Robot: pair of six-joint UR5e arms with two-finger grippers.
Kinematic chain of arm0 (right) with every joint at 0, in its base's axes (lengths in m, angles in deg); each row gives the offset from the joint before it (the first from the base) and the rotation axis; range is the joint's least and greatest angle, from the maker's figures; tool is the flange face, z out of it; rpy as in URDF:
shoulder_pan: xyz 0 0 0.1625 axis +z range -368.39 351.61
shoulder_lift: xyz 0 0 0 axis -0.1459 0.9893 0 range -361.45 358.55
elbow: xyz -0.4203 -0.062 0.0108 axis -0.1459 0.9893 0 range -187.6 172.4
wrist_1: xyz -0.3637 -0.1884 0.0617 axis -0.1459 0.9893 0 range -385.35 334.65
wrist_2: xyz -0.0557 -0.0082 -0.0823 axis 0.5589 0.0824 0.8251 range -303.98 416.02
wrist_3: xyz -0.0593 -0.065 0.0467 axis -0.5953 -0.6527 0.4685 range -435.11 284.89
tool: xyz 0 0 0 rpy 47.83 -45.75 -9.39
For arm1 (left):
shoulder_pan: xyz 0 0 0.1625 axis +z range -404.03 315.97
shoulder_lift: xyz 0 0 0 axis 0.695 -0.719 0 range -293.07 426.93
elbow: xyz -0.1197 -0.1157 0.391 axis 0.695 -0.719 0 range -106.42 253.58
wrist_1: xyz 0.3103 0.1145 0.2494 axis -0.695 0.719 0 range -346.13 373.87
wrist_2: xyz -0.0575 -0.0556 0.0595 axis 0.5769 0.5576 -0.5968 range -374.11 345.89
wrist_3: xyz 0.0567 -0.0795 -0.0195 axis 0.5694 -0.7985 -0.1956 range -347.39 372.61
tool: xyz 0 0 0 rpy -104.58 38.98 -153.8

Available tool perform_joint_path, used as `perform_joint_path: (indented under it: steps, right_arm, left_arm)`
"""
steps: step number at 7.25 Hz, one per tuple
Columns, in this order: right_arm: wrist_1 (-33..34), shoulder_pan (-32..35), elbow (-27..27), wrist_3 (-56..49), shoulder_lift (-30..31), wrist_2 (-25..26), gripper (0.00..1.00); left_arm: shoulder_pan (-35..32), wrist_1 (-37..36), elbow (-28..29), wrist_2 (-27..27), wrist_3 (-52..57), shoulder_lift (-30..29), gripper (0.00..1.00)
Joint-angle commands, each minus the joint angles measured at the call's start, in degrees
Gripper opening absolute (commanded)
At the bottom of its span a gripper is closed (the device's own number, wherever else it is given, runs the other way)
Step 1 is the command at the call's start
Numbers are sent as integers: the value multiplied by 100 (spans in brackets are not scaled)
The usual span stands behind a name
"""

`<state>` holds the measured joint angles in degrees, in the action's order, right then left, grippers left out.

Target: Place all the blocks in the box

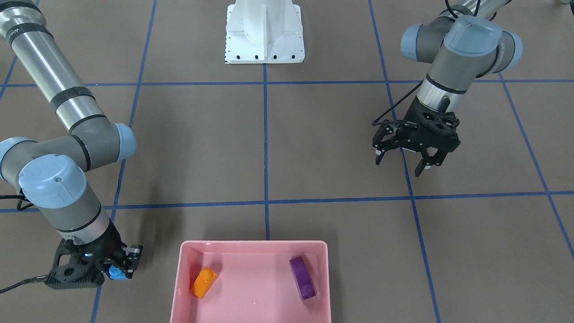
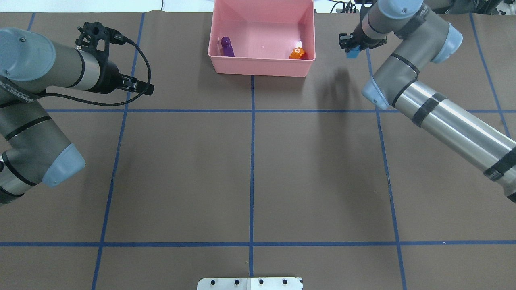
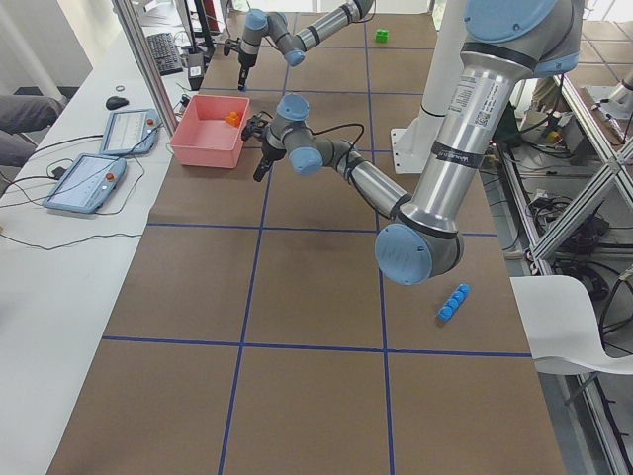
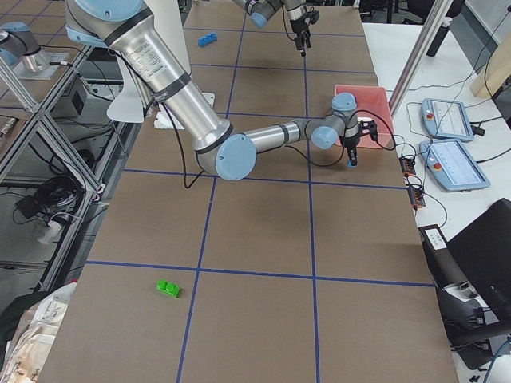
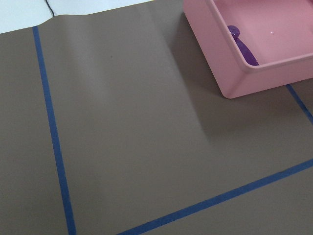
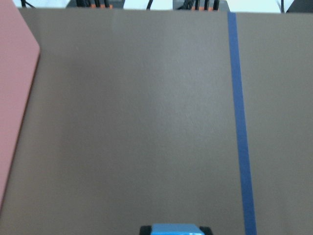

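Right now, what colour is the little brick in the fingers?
The brick is blue, clearest in the front-facing view.

In the front-facing view's bottom centre, the shallow pink plastic tray [image 1: 255, 289] holds the orange studded brick [image 1: 204, 282] at left and the purple studded brick [image 1: 302, 278] at right. The small blue plastic brick [image 1: 117, 272] hangs lower left, near the tray, seemingly raised.

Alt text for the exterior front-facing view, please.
The right gripper, beside the pink box, is shut on a small blue brick that is outside the box. An orange brick and a purple brick lie inside the box. The left gripper hangs open over the table, well away from the box.
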<state>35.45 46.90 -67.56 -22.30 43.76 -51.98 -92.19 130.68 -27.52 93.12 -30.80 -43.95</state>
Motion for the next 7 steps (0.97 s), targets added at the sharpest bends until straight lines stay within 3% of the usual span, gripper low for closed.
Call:
perform_joint_path:
  steps: [1,2,3,6,7]
  right_arm:
    - [809,79,89,630,-975,-10,0]
    - [984,26,586,956,-1615,-10,0]
    - [1143,-113,1479,1229,-2413,16,0]
    - [1188,-719,1812,1828,-2685,437,0]
    - [1084,-808,1969,1829,-2693,490,30]
  left_arm:
    - [0,0,-15,-1,-1,-13,100]
    - [0,0,11,-1,-1,-13,100]
    - [0,0,12,-1,-1,-22,100]
    - [0,0,20,-9,8,-13,100]
    - [0,0,20,-9,8,-13,100]
